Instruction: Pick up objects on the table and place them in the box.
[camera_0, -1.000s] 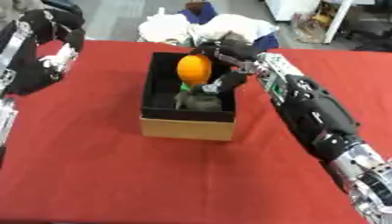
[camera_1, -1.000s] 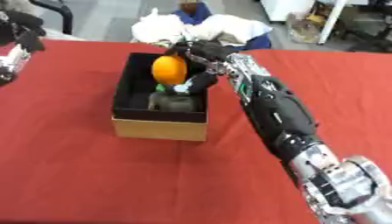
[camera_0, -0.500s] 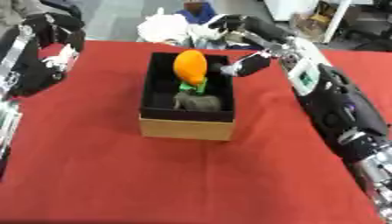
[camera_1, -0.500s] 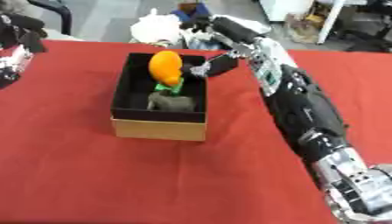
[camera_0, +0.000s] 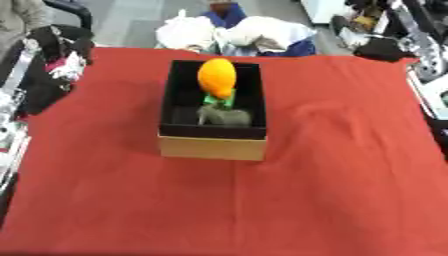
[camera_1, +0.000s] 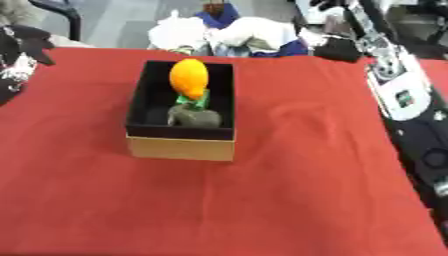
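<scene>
Left eye view, left to right: left hand (camera_0: 54, 52) raised at the left table edge, black with fingers curled in, holding nothing. Box (camera_0: 213, 147) sits mid-table on the red cloth (camera_0: 289, 200), cardboard outside, black inside. In it: orange toy (camera_0: 217, 77) with a green bit below, leaning over a grey object (camera_0: 225, 117) at the near end. Right hand (camera_1: 337, 50) is up at the far right corner, off the table; can't tell its finger state.
</scene>
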